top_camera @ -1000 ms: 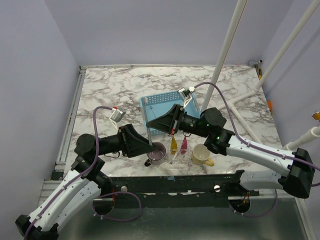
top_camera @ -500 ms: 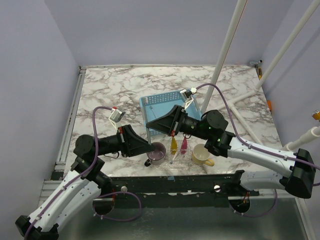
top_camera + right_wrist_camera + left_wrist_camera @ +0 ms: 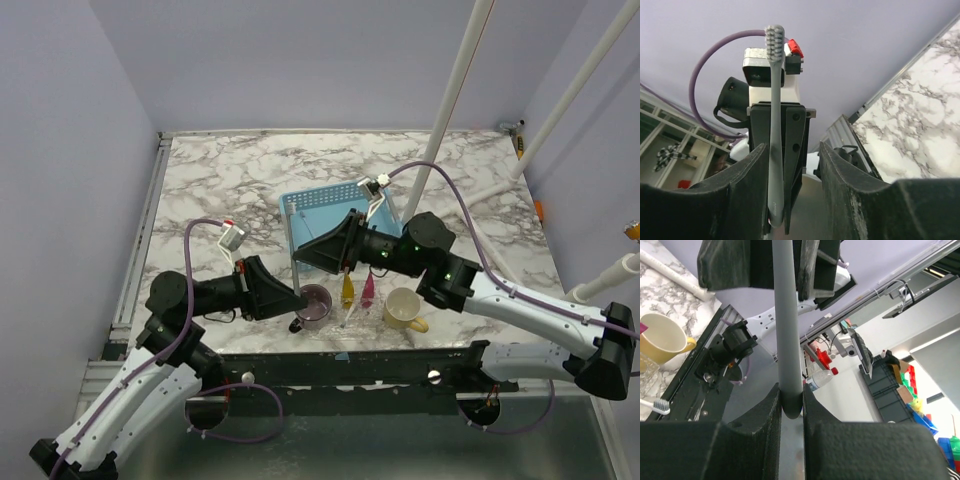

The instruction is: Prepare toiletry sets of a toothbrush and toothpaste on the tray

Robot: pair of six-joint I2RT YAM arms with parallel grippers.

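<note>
A grey toothbrush (image 3: 787,315) stands clamped between my left gripper's (image 3: 791,390) fingers. Its bristled head (image 3: 774,35) points up in the right wrist view. My right gripper (image 3: 792,150) is open around its handle (image 3: 774,150), which lies against one finger while the other finger is apart. In the top view the two grippers face each other, left (image 3: 298,297) and right (image 3: 312,252), in front of the blue tray (image 3: 340,200). A yellow tube (image 3: 347,290) and a pink tube (image 3: 368,290) lie just in front of the tray.
A purple mug (image 3: 316,306) stands under the left gripper. A cream mug (image 3: 402,310) stands right of the tubes and also shows in the left wrist view (image 3: 662,342). A white toothbrush head (image 3: 657,405) lies near the table's front edge. White poles (image 3: 450,100) rise at the right.
Both grippers have barely moved. The tubes, mugs and tray have not moved.
</note>
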